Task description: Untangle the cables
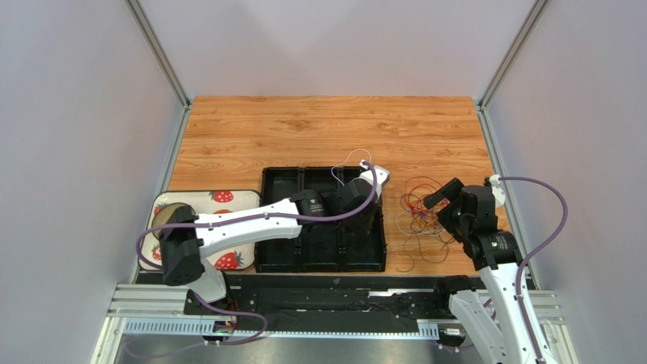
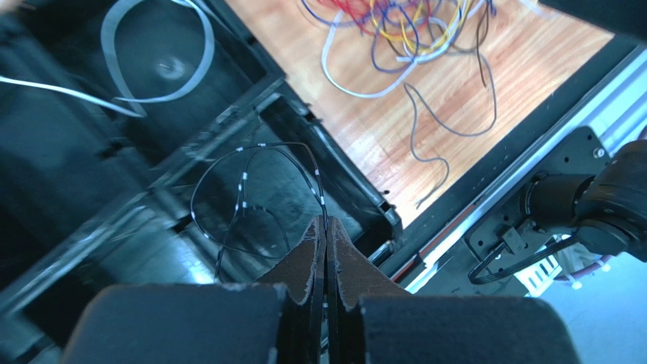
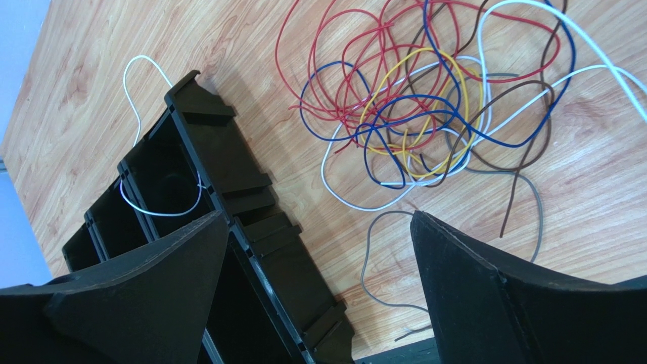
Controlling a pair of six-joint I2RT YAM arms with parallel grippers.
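- The left pincer (image 2: pixel 326 227) is pressed tight shut, its tips nipping a dark cable with white bands (image 2: pixel 244 182).
- That cable loops down from the tips into the near-right compartment of the black tray (image 1: pixel 282 220), right under the pincer.
- A white cable (image 2: pixel 156 91) lies curled in the far-right compartment. One end spills over the tray's far rim onto the counter (image 1: pixel 304 129).
- The main tangle of cables (image 3: pixel 425 114), red, blue, yellow, white, brown and grey, sits on the counter just right of the tray. It is well clear of the left pincer.
- The right pincer (image 3: pixel 319 220) hangs over the near edge of that tangle, spread wide with nothing in it.
- A grey strand (image 3: pixel 372 258) trails between its two fingers. The bulk of the loops lies just beyond the tips, untouched.
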